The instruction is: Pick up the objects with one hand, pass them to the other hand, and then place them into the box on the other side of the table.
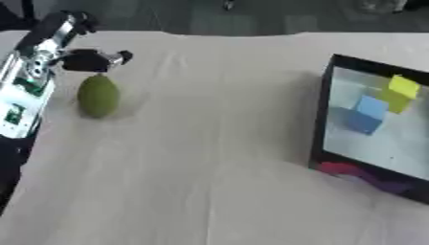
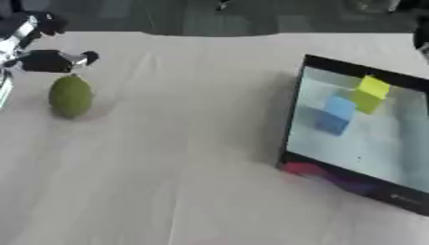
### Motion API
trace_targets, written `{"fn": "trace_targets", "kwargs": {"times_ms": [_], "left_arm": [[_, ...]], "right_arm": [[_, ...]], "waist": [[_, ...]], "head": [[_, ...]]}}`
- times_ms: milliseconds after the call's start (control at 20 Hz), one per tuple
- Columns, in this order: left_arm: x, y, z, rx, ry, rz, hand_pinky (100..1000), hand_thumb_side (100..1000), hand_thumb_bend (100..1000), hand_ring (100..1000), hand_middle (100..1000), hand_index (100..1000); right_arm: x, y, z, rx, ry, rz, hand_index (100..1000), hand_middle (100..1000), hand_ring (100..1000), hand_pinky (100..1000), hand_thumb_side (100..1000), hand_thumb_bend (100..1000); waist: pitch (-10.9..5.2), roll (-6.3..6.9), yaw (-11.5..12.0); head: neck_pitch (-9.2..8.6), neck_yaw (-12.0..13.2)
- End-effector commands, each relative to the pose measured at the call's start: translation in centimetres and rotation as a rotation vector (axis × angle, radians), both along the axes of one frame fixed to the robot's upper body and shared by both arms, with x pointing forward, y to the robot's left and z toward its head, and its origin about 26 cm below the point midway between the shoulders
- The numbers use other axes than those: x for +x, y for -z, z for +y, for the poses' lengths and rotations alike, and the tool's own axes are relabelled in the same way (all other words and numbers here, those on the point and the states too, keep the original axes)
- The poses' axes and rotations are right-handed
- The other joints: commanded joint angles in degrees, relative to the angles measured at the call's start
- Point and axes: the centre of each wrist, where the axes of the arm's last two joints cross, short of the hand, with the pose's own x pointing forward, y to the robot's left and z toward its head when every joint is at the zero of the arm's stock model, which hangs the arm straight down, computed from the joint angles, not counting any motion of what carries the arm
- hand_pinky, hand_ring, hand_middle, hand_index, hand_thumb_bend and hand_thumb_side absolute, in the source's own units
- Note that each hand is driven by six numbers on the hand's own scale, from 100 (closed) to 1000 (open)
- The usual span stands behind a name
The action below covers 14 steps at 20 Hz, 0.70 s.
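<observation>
A pale cloth-covered table [image 1: 218,158] fills your view, with a dark floor along the top edge. Your left hand [image 1: 94,61] shows at the upper left of the frame, its fingers out over the top end of a green oval fruit [image 1: 98,95]; you cannot tell whether they are spread or closing, nor whether they touch it. The fruit lies on the cloth at the left. At the right edge sits the black-rimmed box [image 1: 320,119], holding a blue block [image 1: 366,114] and a yellow block [image 1: 400,93]. Something pink and purple [image 1: 360,175] lies against its near rim.
</observation>
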Motion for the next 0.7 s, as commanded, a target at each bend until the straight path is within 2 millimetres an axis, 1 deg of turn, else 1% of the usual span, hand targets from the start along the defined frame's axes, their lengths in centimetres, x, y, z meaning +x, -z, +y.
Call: {"fn": "trace_targets", "kwargs": {"times_ms": [50,350,550,700], "left_arm": [[0.6,-1.9,1.9,0.053,-0.013,0.046,895,446,629,828,730,836],[1.5,-2.0,3.6,0.130,-0.014,0.178,895,454,671,836,745,842],[1.7,-2.5,4.5,0.189,-0.042,0.229,894,468,707,843,760,851],[1.8,-2.6,5.2,0.229,-0.067,0.269,894,473,716,847,766,854]], "right_arm": [[-0.2,-1.4,0.2,-0.056,-0.002,-0.020,1000,1000,1000,1000,515,100],[-0.2,-1.2,0.2,-0.059,0.006,-0.010,1000,1000,1000,1000,524,100],[-0.2,-1.1,0.2,-0.062,0.008,-0.009,1000,1000,1000,1000,524,100],[-0.3,-1.0,0.1,-0.065,0.012,-0.008,1000,1000,1000,1000,523,100]], "waist": [[-2.41,0.63,-0.2],[-2.31,0.66,-0.3],[-2.33,0.70,-0.3],[-2.35,0.74,-0.3]], "head": [[-0.46,0.6],[-0.42,0.8],[-0.47,0.8],[-0.58,0.9]]}}
